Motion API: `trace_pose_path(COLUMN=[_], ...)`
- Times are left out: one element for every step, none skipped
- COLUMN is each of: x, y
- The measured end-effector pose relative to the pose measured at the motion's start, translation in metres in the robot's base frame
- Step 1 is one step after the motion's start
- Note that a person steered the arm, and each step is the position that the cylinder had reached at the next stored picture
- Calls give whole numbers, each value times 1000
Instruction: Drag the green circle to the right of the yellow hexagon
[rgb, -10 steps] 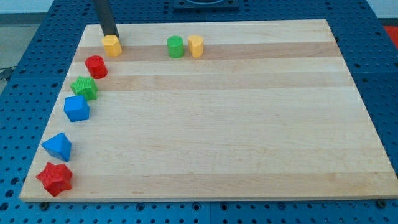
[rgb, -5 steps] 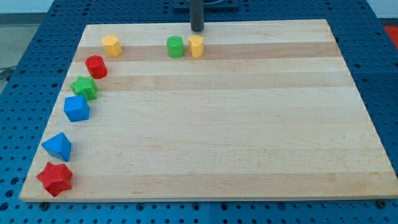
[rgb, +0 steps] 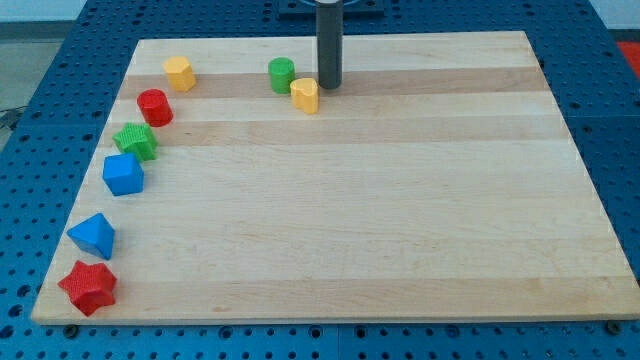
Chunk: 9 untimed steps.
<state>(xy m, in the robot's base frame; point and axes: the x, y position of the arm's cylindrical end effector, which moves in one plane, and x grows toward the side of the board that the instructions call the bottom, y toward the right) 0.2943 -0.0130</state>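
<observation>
Lying left of my tip (rgb: 329, 84): green circle (rgb: 281, 74)

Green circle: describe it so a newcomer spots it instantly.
Look along the top edge of the wooden board, a little left of centre, by the dark rod whose tip rests there. The green circle sits left of it, a smooth round puck, unlike the yellow block below-right.
</observation>
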Motion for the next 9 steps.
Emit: trace_pose_path(x=[-16, -27, -27, -27, -27, -25, -15, -2, 7], y=[-20, -40, -57, -45, -41, -37, -47, -55, -60])
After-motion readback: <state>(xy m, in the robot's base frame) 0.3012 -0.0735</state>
